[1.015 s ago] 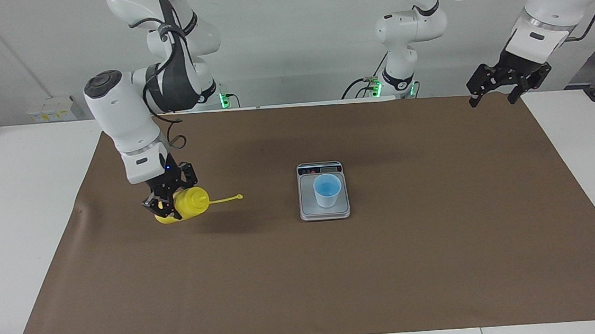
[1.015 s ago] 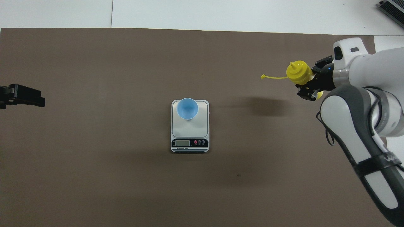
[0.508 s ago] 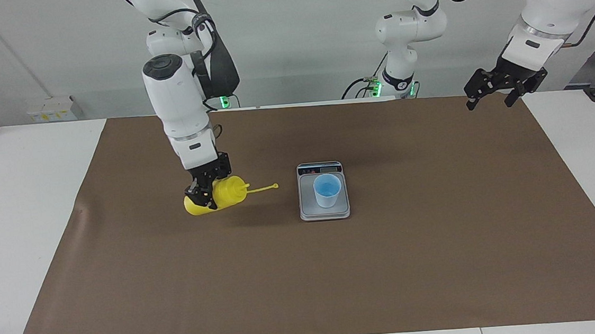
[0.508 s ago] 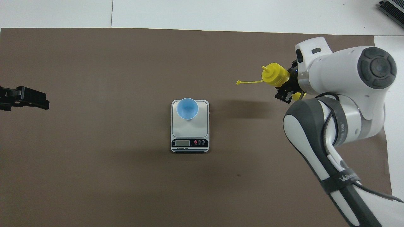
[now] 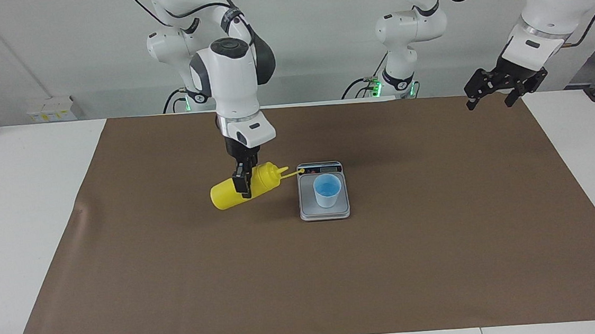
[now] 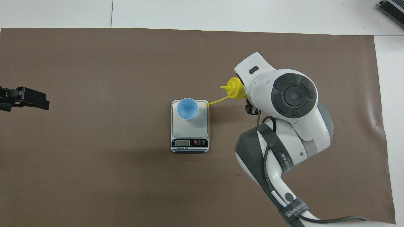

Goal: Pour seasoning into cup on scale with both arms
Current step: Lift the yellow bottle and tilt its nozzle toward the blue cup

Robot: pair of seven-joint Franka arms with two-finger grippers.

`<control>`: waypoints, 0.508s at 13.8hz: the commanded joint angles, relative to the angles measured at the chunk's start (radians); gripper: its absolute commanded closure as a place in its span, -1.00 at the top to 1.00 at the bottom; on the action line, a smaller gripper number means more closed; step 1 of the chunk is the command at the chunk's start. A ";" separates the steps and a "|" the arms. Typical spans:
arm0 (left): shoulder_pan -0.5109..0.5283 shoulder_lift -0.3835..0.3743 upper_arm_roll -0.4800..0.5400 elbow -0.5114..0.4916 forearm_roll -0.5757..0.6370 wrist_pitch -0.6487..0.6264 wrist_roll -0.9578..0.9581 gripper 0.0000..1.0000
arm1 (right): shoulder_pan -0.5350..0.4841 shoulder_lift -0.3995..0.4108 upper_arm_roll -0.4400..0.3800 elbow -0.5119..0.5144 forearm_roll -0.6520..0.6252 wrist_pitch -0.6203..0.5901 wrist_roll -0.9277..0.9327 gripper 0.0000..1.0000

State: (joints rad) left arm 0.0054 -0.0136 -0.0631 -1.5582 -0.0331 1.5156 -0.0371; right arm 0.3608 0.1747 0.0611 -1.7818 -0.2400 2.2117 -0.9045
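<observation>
My right gripper [image 5: 243, 184] is shut on the yellow seasoning bottle [image 5: 224, 198] and holds it in the air, almost level. The bottle's nozzle [image 6: 224, 87] points at the scale [image 5: 325, 211], and its tethered cap [image 5: 302, 171] hangs over the scale's edge by the cup. In the overhead view the right arm's wrist hides the gripper and most of the bottle [image 6: 235, 91]. The pale blue cup [image 5: 327, 190] stands upright on the silver-grey scale [image 6: 189, 130], cup [image 6: 187, 108] toward the edge away from the display. My left gripper [image 5: 492, 94] waits open in the air over the left arm's end of the mat.
A brown mat [image 5: 306, 272] covers most of the white table [image 5: 25, 209]. The left arm's white lower part stands at the robots' edge. A dark device corner [image 6: 391, 9] lies off the mat, farther from the robots, at the right arm's end.
The right arm has carried the bottle from the right arm's end of the mat to beside the scale, tipping it more level. The left gripper has barely shifted.
</observation>
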 commanded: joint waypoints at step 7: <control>0.007 -0.017 -0.001 -0.019 0.013 -0.002 0.005 1.00 | 0.052 0.086 0.002 0.019 -0.297 0.005 0.134 -1.00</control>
State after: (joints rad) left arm 0.0055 -0.0137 -0.0617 -1.5582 -0.0329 1.5156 -0.0371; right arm 0.4098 0.2426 0.0614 -1.7826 -0.4836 2.2154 -0.8195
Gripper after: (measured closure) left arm 0.000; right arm 0.485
